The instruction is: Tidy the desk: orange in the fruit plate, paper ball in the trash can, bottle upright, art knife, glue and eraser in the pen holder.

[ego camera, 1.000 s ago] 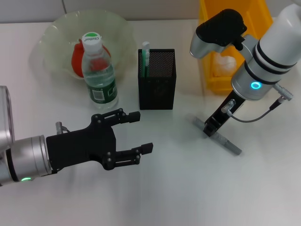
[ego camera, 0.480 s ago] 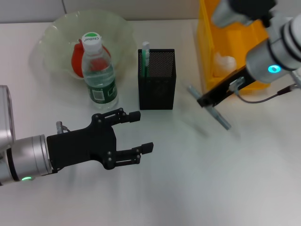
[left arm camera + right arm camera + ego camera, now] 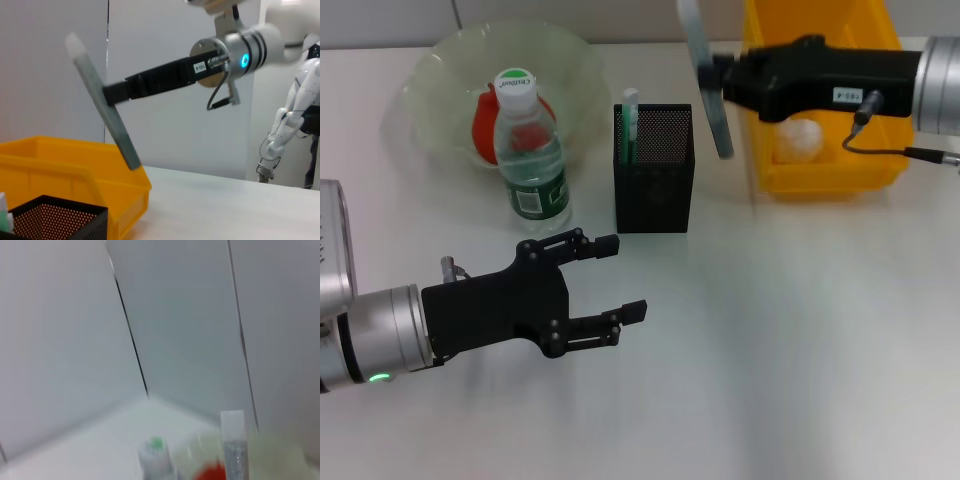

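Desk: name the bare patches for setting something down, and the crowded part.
The desk is bare right of the left gripper and in front of the trash can. It is crowded at the back: fruit plate, bottle and pen holder stand close together.

The left arm lies low at the near left side of the worktop, its forearm almost level and pointing to the right. The left claw (image 3: 610, 280) is spread wide, the two black fingers (image 3: 622, 315) well apart, with nothing between them. The right arm reaches in from the far right, stretched almost horizontal and raised high above the worktop. The right claw (image 3: 718, 76) points to the left and is closed on the glue (image 3: 703, 75), which stands nearly upright in it.
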{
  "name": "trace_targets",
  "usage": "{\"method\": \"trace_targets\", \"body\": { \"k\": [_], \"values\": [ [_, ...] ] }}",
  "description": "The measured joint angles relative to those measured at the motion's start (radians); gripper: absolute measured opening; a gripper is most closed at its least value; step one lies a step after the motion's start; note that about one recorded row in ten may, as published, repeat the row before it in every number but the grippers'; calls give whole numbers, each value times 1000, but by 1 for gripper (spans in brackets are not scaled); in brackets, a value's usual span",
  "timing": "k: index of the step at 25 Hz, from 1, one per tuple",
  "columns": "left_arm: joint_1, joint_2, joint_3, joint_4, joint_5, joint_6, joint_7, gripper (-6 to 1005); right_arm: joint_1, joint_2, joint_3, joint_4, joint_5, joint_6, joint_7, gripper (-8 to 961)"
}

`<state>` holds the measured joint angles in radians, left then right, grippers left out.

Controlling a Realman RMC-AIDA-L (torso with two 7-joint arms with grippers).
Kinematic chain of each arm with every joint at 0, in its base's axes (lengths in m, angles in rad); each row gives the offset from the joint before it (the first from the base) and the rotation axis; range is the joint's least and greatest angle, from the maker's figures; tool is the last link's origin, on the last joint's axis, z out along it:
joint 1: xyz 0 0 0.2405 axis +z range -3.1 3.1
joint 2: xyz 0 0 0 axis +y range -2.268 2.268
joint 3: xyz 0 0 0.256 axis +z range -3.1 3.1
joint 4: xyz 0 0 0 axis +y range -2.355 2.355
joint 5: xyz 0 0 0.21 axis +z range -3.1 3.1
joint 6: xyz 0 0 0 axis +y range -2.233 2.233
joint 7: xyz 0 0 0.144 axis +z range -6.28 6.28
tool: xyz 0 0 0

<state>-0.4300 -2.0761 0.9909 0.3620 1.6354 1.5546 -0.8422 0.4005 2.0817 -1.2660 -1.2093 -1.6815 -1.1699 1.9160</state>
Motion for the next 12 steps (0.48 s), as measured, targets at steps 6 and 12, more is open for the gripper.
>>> {"method": "trace_targets", "body": {
  "k": [6, 12],
  "values": [
    [-1, -1, 0, 0, 0, -1, 0, 781, 78, -3, 86, 389, 362, -42, -355, 125],
    [-4, -1, 0, 0, 0, -1, 0, 781, 169, -3, 110, 607, 395, -68, -565, 124]
  ]
}}
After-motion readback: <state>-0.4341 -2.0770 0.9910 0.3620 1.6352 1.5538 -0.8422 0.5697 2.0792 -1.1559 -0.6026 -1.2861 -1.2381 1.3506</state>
